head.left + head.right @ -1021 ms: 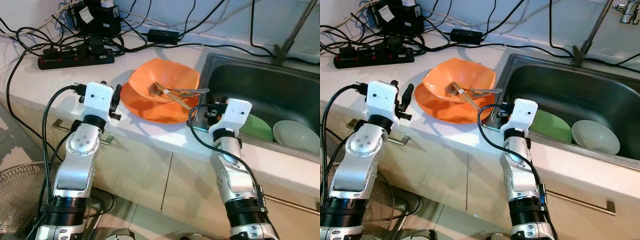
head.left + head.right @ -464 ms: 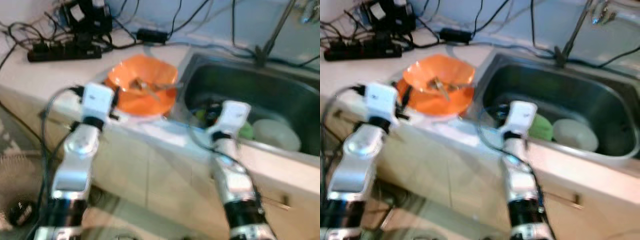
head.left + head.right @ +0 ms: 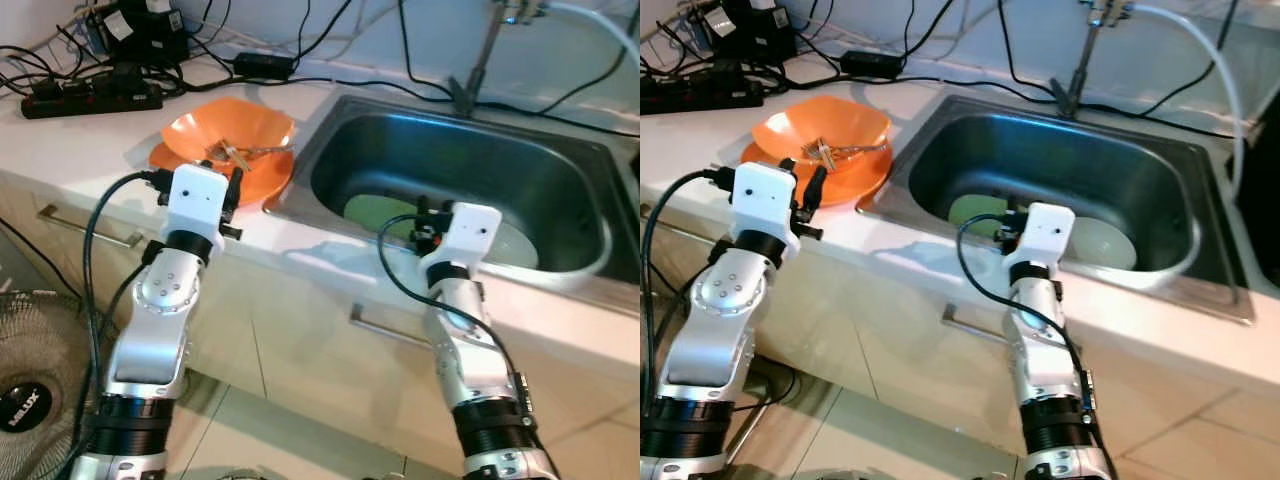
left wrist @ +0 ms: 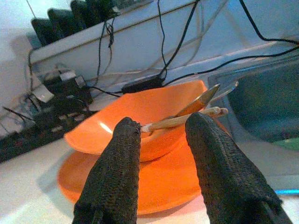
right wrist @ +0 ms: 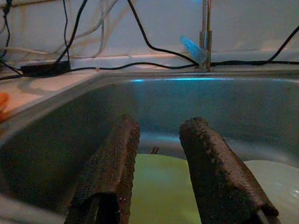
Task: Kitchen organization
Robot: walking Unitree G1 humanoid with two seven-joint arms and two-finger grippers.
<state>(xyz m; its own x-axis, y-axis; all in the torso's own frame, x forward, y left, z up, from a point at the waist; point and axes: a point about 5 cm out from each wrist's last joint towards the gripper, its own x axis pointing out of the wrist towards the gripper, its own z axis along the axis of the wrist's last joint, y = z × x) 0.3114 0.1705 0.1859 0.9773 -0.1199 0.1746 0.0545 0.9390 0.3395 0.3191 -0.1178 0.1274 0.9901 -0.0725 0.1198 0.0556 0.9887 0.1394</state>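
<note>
- Since a second ago the whole scene has shifted leftward in the head views, so the camera has been turned toward the sink; the bowls and plates themselves are seen in the same places on the counter and in the basin
- On the pale, smooth counter point(image 3: 90, 130) a glossy orange bowl point(image 3: 228, 128) with a wavy, squarish rim is seen stacked on a flat orange plate point(image 3: 262, 175); both appear to be plastic
- Inside the bowl a metal fork point(image 4: 205, 97) and a pair of pale wooden chopsticks point(image 4: 187, 118) are laid across each other, their ends projecting over the rim
- The left tool point(image 4: 161, 154) is held just in front of the bowl and plate, its two black, coarse-textured fingers spread apart with nothing between them
- The stainless-steel sink point(image 3: 560, 170), rounded at its corners, is set into the counter beside the plate; a green plate point(image 5: 159, 186) and a whitish bowl point(image 3: 1102, 242) lie side by side at its bottom
- The right tool point(image 5: 156, 158) is held over the near rim of the sink, pointed toward the green plate, its fingers parted and empty
- Black cables and a power strip point(image 3: 85, 98) are gathered at the back of the counter
</note>
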